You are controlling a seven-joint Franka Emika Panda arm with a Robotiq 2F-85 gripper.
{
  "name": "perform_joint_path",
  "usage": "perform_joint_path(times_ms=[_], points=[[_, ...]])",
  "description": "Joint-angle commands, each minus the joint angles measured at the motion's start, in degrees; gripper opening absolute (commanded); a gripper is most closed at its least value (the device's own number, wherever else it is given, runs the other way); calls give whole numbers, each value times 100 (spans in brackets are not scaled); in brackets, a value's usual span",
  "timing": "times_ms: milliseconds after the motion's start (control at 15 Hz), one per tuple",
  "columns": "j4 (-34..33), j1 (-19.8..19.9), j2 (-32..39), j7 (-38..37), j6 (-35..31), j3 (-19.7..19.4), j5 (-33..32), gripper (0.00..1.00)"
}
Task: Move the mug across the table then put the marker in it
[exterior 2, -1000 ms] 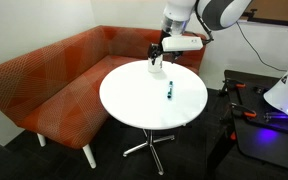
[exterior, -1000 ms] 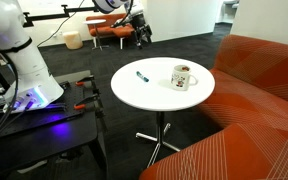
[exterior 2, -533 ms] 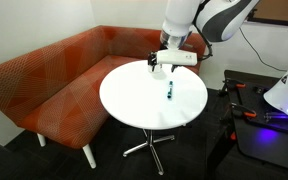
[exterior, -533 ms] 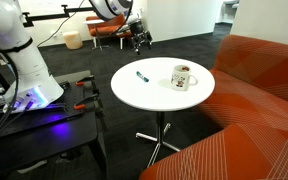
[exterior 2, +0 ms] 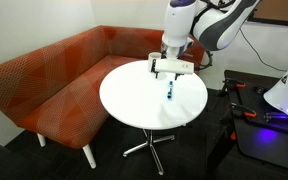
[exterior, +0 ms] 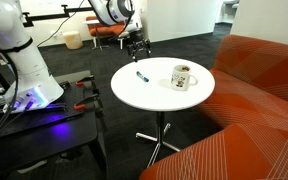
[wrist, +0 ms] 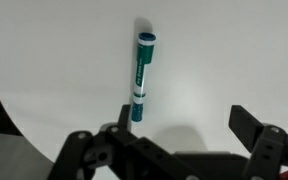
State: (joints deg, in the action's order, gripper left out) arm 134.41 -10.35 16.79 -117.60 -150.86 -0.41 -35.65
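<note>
- The arm (exterior 2: 191, 20) is seen reaching in from above, white and bent at the top, in both exterior views.
- The wrist is turned so that the gripper (exterior 2: 164, 70) is pointed down at a slight tilt.
- In the wrist view, the gripper (wrist: 174, 148) is shown entering from the bottom edge.
- The jaws are held wide apart, with the dark fingers (wrist: 256, 135) set level.

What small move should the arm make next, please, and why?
Probably lower the open gripper toward the marker, shifting sideways so the jaws straddle it. In the wrist view the marker lies flat on the table, ungrasped and left of the jaws' midline; the mug stands upright nearby in the exterior views.
</note>
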Motion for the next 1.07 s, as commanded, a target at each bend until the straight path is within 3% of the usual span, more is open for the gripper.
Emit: perform_joint_path(times_ms=[0, 533, 1000], points=[[-75, -9, 164, 24, -126, -144, 383, 100], [-155, 19, 653, 245, -788, -601, 801, 100], [-162, 69, 1103, 1331, -1469, -642, 1883, 100]])
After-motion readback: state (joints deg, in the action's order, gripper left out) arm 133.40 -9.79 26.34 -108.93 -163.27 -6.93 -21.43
